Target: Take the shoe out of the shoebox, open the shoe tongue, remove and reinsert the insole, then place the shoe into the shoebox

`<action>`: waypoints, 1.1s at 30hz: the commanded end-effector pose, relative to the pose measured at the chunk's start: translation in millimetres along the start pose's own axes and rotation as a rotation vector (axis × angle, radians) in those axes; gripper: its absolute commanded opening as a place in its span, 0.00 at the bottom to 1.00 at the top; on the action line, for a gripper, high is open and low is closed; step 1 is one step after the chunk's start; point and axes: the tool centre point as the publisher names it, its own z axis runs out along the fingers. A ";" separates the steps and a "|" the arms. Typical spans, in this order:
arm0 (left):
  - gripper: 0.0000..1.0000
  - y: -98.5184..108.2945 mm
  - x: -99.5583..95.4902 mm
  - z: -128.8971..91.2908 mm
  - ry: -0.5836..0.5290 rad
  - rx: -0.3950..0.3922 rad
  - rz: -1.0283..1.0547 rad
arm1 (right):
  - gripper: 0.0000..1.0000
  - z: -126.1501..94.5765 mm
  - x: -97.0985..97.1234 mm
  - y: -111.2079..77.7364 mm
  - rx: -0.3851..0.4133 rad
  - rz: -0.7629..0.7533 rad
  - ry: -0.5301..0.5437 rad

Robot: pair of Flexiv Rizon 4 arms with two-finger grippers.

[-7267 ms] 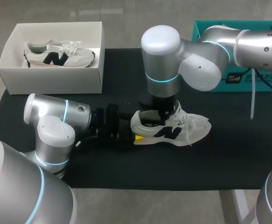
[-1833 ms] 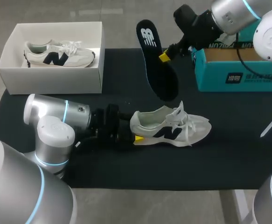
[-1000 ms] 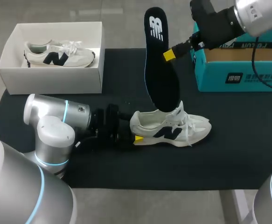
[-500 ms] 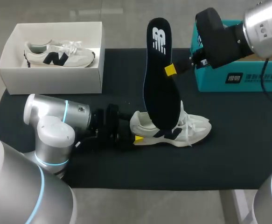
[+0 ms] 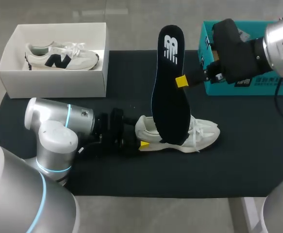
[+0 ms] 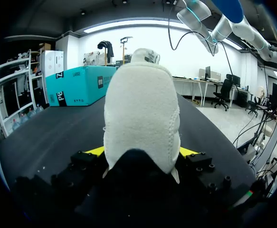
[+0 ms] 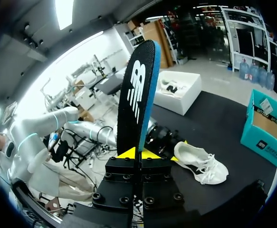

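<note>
A white sneaker (image 5: 202, 132) with a dark side logo lies on its sole on the black mat (image 5: 238, 160), toe to the right. My left gripper (image 5: 140, 141) is shut on its heel (image 6: 140, 118); a yellow fingertip (image 6: 94, 151) presses each side. My right gripper (image 5: 181, 81) is shut on the edge of the black insole (image 5: 169, 99), which it holds upright with the logo end on top. In the right wrist view the insole (image 7: 136, 95) rises from between that gripper's (image 7: 137, 153) tips. The insole's wide lower end overlaps the shoe's opening; whether it touches is unclear.
A white shoebox (image 5: 54, 80) at the back left holds a second white sneaker (image 5: 61, 56). An open teal box (image 5: 272, 85) stands at the back right, just behind my right arm. My left arm (image 5: 58, 128) lies low across the mat's left part.
My right arm has lifted the insole up out of the shoe and now holds it over the shoe's opening. The left arm and the shoe have stayed still.
</note>
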 end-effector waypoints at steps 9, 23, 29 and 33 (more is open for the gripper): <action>0.00 0.1 -0.1 0.5 -0.001 0.001 0.000 | 0.00 0.0 -9.7 -5.8 0.017 -0.015 0.044; 0.00 0.1 -0.1 0.5 -0.001 0.001 0.000 | 0.00 0.3 -9.5 -5.6 0.023 -0.019 0.045; 0.00 0.1 -0.1 0.5 -0.001 0.001 0.000 | 0.00 0.3 -9.5 -5.6 0.023 -0.019 0.045; 0.00 0.1 -0.1 0.5 -0.001 0.001 0.000 | 0.00 0.3 -9.5 -5.6 0.023 -0.019 0.045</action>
